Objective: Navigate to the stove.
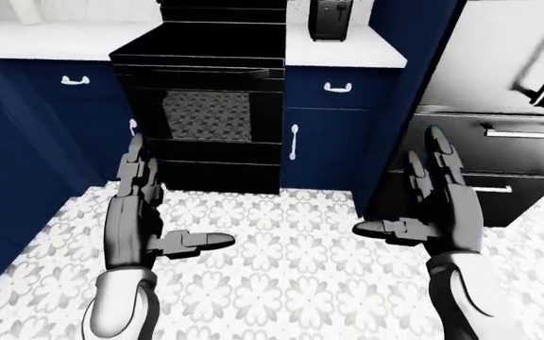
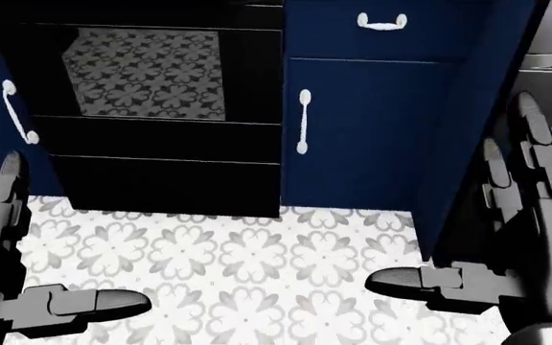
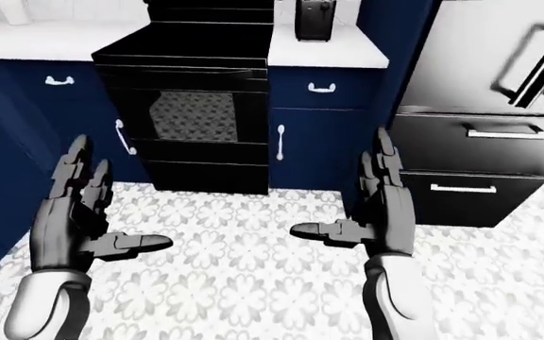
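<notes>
Stove [image 1: 201, 106]: black, built in between dark blue cabinets, upper centre-left of the left-eye view; flat cooktop on top, oven door with a window mirroring the floor pattern, a long drawer panel under it.
Handling of stove: judged heavy, rigid, fixed in place; nothing to lift or grip for this task, only to stand before. Glass window likely the fragile part; bar handle across the door top the natural hold if ever needed.
Refrigerator [image 1: 508, 106]: steel-grey, right of the stove past a blue end panel, with bar handles.
Tabletop [image 1: 343, 53]: white, flanking the stove on both sides; carries a small dark appliance [image 1: 330, 20] just right of the stove.
Cabinet door [image 2: 352, 129]: blue, touching the stove's right side, white handle upright.
Floor [image 1: 281, 283]: white tile with grey floral print, stretching below the stove.
Left robot hand [image 1: 145, 219]: below the stove's left edge, released, fingers spread, holding nothing.
Right robot hand [image 1: 432, 212]: below and right of the stove, near the refrigerator, likewise released and empty.
</notes>
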Available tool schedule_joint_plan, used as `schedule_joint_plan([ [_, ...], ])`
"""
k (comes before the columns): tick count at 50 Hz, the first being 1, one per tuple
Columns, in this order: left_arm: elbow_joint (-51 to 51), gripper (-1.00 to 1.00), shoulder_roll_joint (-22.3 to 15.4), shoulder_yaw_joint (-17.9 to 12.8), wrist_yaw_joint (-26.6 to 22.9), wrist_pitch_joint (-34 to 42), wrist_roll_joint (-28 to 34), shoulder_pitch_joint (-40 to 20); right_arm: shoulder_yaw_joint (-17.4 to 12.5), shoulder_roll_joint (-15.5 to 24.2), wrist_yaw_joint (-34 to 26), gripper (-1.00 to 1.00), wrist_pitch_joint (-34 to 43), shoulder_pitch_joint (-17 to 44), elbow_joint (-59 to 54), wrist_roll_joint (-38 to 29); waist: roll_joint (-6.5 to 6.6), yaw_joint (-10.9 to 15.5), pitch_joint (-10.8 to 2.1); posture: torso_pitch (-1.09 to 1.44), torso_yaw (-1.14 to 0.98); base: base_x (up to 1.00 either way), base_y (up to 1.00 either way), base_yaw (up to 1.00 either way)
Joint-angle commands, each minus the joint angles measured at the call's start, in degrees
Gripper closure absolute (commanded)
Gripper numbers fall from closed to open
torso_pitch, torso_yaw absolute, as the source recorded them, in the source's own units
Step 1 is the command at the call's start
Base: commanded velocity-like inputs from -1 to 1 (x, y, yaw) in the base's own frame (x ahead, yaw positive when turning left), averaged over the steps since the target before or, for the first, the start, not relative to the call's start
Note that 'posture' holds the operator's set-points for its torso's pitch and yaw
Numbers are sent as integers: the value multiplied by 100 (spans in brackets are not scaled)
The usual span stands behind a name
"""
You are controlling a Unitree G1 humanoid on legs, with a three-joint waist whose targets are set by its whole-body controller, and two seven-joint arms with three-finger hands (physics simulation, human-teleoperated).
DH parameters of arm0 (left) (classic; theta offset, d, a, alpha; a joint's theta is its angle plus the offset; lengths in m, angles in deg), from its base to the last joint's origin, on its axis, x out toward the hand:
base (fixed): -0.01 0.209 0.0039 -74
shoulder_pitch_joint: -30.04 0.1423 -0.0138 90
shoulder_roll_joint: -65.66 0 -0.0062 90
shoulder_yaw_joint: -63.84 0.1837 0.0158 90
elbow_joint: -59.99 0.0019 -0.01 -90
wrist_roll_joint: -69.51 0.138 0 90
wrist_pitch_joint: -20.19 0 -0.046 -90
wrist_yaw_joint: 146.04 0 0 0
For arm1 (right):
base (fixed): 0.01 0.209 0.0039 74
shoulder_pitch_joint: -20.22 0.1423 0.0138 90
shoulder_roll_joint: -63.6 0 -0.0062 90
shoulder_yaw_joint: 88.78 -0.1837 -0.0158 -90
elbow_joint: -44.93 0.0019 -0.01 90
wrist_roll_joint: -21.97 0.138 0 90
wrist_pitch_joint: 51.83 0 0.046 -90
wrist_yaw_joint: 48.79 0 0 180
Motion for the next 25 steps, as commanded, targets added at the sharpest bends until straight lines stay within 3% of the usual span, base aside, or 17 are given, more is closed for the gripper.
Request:
schedule_joint_plan([
  [1,-137,-100,4,31,-27,-215,-23,-68,-45,29,16,-100,-122,63,151,-6,-244,-87,-193,0,0,0,0,-100],
  [2,-146,-100,6,30,-27,-211,-25,-62,-47,27,16,-100,-125,55,154,-5,68,-103,-11,0,0,0,0,-100],
  [3,-145,-100,6,37,-30,-222,-21,-52,-43,24,14,-100,-155,52,129,-11,50,-126,-76,0,0,0,0,-100],
  [5,-169,-100,7,21,-31,-200,-33,-51,-50,17,23,-100,-170,51,124,-6,219,-157,-92,0,0,0,0,-100],
  [6,-186,-100,11,29,-31,-189,-31,-41,-46,5,57,-100,-184,64,103,-13,318,-59,-63,0,0,0,0,-46],
  [10,-223,-100,10,22,-28,-142,-37,-51,-32,-3,55,-100,-177,44,267,142,406,-67,83,0,0,0,0,0],
  [14,-171,-100,9,23,-27,-184,-40,-54,3,-7,-19,-100,-176,15,310,221,695,-124,-76,0,0,0,0,0],
  [15,-179,-100,15,44,-25,-186,-30,-39,56,28,-9,-100,-106,15,320,144,508,-53,-8,0,0,0,0,0],
  [22,-157,-100,11,39,-39,-198,-27,-46,37,11,-63,-100,-131,-4,322,111,351,97,-113,0,0,0,0,0],
  [23,-166,-100,11,37,-38,-184,-31,-50,47,23,-67,-100,-115,-3,336,79,400,90,-211,0,0,0,14,0],
  [25,-164,-100,12,58,-40,-192,-18,-43,33,18,-73,-100,-119,8,311,71,354,95,-79,0,0,0,18,0],
])
